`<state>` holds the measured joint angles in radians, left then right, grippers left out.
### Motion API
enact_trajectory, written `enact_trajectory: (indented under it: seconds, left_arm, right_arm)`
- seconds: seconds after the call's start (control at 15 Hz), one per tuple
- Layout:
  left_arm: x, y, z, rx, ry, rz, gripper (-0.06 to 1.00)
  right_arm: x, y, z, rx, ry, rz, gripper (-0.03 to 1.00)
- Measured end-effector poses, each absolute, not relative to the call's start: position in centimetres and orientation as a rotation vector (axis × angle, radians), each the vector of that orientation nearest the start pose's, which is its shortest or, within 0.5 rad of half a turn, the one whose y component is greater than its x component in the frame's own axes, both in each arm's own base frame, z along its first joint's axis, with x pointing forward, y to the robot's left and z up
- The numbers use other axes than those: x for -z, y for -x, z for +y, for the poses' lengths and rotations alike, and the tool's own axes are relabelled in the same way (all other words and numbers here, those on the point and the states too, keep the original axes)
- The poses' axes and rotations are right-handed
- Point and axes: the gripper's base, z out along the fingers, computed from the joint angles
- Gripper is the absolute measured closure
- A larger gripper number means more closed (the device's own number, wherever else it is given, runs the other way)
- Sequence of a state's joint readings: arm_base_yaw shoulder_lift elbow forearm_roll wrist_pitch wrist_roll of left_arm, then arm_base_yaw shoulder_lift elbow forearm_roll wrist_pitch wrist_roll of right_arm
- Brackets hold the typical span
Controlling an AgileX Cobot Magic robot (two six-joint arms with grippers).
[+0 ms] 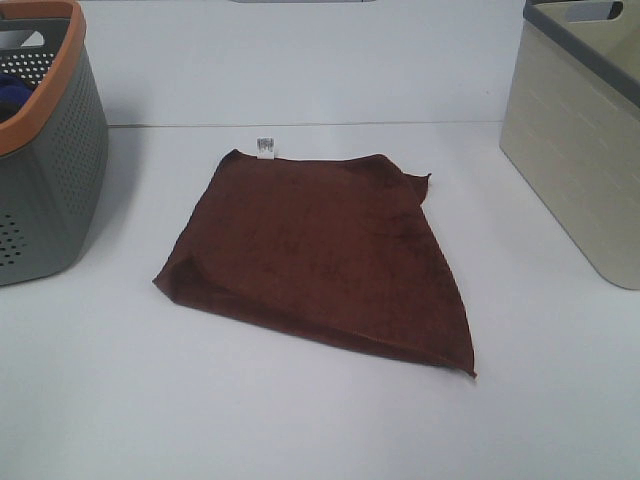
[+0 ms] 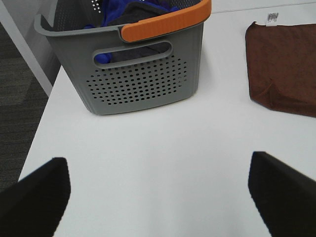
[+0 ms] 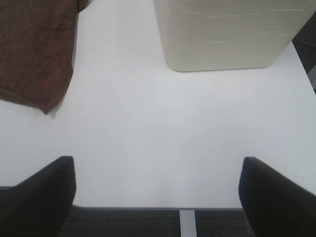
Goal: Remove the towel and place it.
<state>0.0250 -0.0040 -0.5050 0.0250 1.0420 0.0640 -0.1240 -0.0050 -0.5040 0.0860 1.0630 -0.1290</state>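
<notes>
The dark reddish-brown towel (image 1: 320,255) lies flat on the white table (image 1: 300,420) in the middle, its small white tag (image 1: 264,147) at the far edge. It also shows in the left wrist view (image 2: 281,69) and in the right wrist view (image 3: 34,49). Neither gripper shows in the exterior high view. My left gripper (image 2: 158,197) is open and empty above bare table near the front left. My right gripper (image 3: 158,197) is open and empty over the table's front edge at the right.
A grey perforated basket with an orange rim (image 1: 45,150) stands at the far left and holds a blue item (image 2: 118,10). A beige basket with a grey rim (image 1: 585,130) stands at the far right; it also shows in the right wrist view (image 3: 227,34).
</notes>
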Motion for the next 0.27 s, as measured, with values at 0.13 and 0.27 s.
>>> enact_trajectory:
  seconds: [0.13,0.27]
  left_arm:
    - [-28.02,0.54,0.18,-0.086,-0.038,2.017,0.01]
    - [-28.02,0.54,0.18,-0.086,-0.038,2.017,0.01]
  right_arm:
    - [-27.84,0.55,0.76,0.056,0.010,2.035,0.18]
    - [-27.84,0.55,0.76,0.056,0.010,2.035,0.18]
